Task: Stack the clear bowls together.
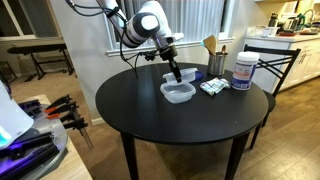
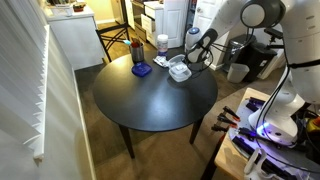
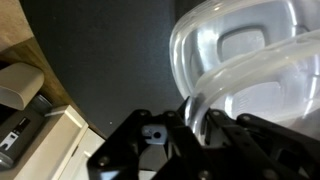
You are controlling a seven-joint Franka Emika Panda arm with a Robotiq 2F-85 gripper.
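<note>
On the round black table (image 1: 150, 115), a clear bowl (image 1: 178, 93) sits right side up near the far side, and another clear bowl (image 1: 187, 76) is just behind it. They also show in an exterior view (image 2: 179, 70). My gripper (image 1: 175, 74) hangs over them. In the wrist view my gripper (image 3: 195, 115) is shut on the rim of a clear bowl (image 3: 225, 95), held over a second clear bowl (image 3: 240, 40) on the table. I cannot pick out a third bowl.
A white tub with a blue label (image 1: 243, 70), a flat blue object (image 1: 213, 87) and a cup of wooden utensils (image 1: 214, 58) stand to the bowls' side. A chair (image 1: 278, 55) is behind the table. Kitchen counters lie beyond.
</note>
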